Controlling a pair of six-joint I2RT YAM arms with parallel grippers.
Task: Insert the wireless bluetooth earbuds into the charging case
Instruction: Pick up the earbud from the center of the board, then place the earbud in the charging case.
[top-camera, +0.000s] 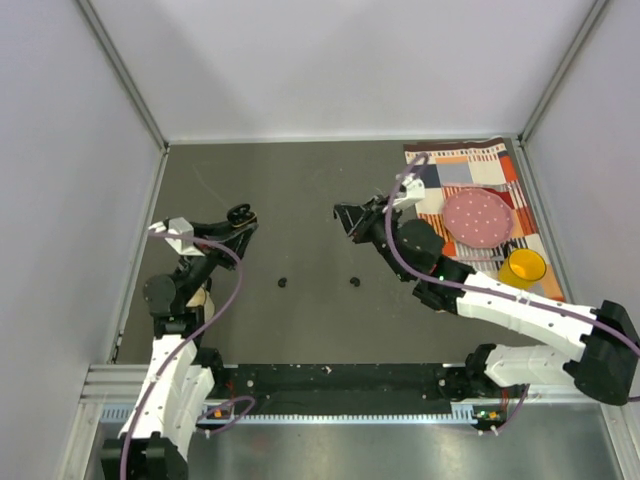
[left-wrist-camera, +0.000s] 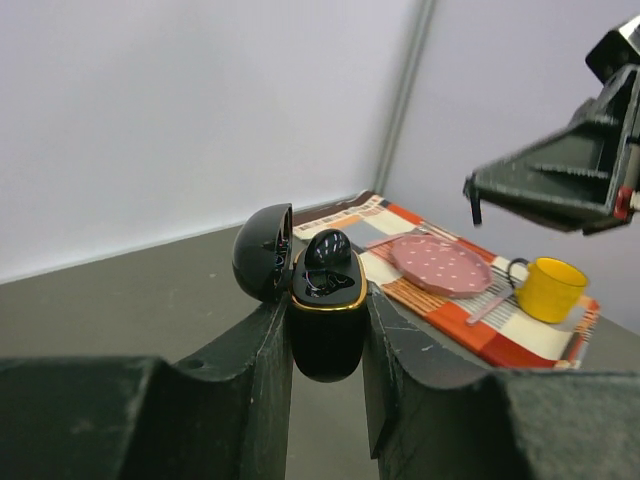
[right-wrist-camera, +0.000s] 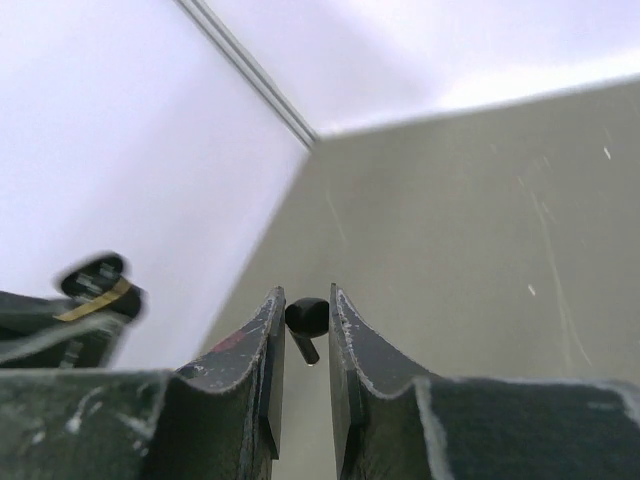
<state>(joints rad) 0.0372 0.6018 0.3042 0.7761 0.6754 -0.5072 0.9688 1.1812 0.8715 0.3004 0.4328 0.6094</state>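
My left gripper (top-camera: 238, 218) is shut on the black charging case (left-wrist-camera: 327, 335), gold-rimmed, held upright above the table with its lid (left-wrist-camera: 261, 252) open to the left. One black earbud (left-wrist-camera: 327, 250) sits in the case's far well. My right gripper (top-camera: 345, 217) is shut on another small black earbud (right-wrist-camera: 306, 316), its stem pointing down, held in the air to the right of the case. The case also shows blurred in the right wrist view (right-wrist-camera: 96, 290). Two more tiny black earbuds (top-camera: 281, 282) (top-camera: 354, 281) lie on the table between the arms.
A striped placemat (top-camera: 432, 175) at the back right carries a pink dotted plate (top-camera: 478, 217), a yellow cup (top-camera: 523, 268) and a spoon (left-wrist-camera: 490, 307). White walls close in the dark table (top-camera: 290, 180) at the left, back and right.
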